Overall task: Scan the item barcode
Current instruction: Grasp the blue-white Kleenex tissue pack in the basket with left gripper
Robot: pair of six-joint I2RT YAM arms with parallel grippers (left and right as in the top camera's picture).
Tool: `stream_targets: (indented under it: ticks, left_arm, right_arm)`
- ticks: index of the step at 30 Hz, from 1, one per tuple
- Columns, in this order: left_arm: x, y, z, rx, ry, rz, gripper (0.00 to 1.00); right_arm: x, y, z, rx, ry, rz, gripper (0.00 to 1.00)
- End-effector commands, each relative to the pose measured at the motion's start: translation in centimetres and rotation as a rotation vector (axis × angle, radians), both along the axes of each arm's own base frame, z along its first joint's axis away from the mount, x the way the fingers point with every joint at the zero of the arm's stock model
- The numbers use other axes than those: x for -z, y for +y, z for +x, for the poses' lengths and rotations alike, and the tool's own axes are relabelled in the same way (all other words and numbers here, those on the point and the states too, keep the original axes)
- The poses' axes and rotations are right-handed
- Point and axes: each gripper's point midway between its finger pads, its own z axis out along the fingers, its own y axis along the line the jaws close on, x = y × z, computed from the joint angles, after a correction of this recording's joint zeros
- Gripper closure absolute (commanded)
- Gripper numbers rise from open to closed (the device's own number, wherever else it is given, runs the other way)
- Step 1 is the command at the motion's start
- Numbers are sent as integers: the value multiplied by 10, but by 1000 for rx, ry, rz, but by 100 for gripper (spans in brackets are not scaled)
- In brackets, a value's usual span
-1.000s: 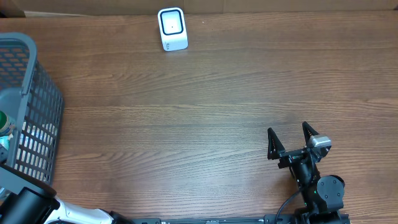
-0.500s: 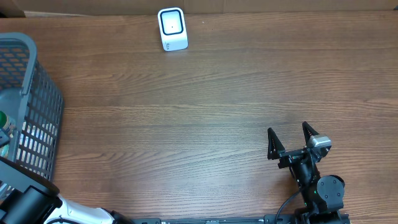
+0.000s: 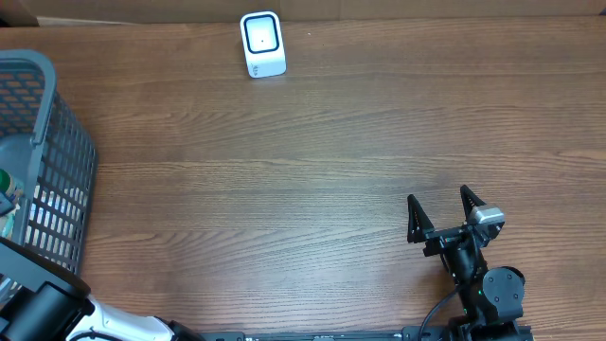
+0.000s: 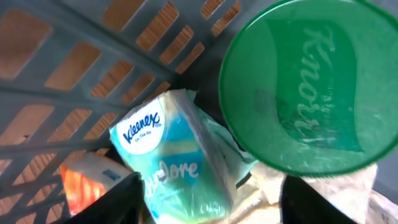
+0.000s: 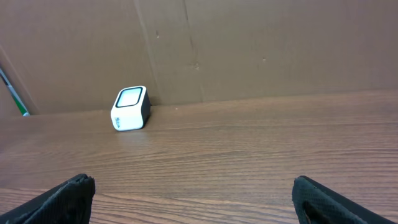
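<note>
From overhead, we see the white barcode scanner (image 3: pixel 262 44) standing at the far edge of the wooden surface (image 3: pixel 312 161), at about 11 o'clock. The grey mesh basket (image 3: pixel 57 161) sits at 9 o'clock, cut off by the frame edge. The right fingers (image 3: pixel 414 220) rest at about 4 o'clock, spread wide with nothing between them and well apart from the scanner. Their own camera looks across the bare wood to the scanner (image 5: pixel 130 108) at its 9 o'clock.

The left arm (image 3: pixel 43 317) enters at 7 o'clock and reaches into the basket. In its wrist view the left fingers (image 4: pixel 115 199) stand partly apart and grip nothing. A Kleenex tissue pack (image 4: pixel 171 158) lies tilted, its lower end in the gap between them. A green Knorr lid (image 4: pixel 298 81) sits at 1 o'clock just beside the pack, and an orange packet (image 4: pixel 84 180) at 8 o'clock against the basket wall (image 4: pixel 74 93).
</note>
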Motion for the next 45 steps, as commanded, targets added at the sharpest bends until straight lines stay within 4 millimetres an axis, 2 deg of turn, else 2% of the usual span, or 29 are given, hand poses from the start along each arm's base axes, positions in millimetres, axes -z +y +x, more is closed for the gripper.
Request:
stream_targets:
  ticks: [1,8,10,13,17,21,24,31,32,33,37,41,42,43,44,45]
  left_arm:
    - [19,5,2,-16,7,-31,53]
    - [48,10,-2,-43,55,-53,62]
    - [49,12,-3,-61,54,-48,71]
    - [45,14,-2,-70,42,-38,95]
    - [38,12,-1,-78,33,-37,96]
    - [22,8,-3,-113,6,-35,96]
    - [-2,4,-5,-142,-30,-17,96]
    - [-85,-7,-11,-171,-160,98,96]
    - [-102,-12,-13,-170,-187,117,96]
    - [-108,-16,-15,-179,-199,119,96]
    - [-114,-26,-23,-256,-238,87,96]
    - [-101,-35,-21,-257,-238,18,96]
    - [-97,-36,-20,-256,-232,7,83]
    - [-92,-36,-21,-258,-221,-3,60]
    - [-86,-37,-21,-260,-209,-15,43]
    - [-80,-37,-22,-262,-195,-29,35]
  right_arm:
    - [2,0,0,0,-3,4,0]
    - [2,0,0,0,-3,4,0]
    - [2,0,0,0,-2,4,0]
    - [2,0,0,0,-3,4,0]
    - [2,0,0,0,-3,4,0]
    - [2,0,0,0,-2,4,0]
    - [2,0,0,0,-3,4,0]
    - [2,0,0,0,-2,4,0]
    - [2,0,0,0,-3,4,0]
    - [2,0,0,0,-2,4,0]
    - [2,0,0,0,-2,4,0]
    - [2,0,0,0,-3,4,0]
    - [2,0,0,0,-3,4,0]
    - [2,0,0,0,-3,4,0]
    - [2,0,0,0,-3,4,0]
    - [2,0,0,0,-3,4,0]
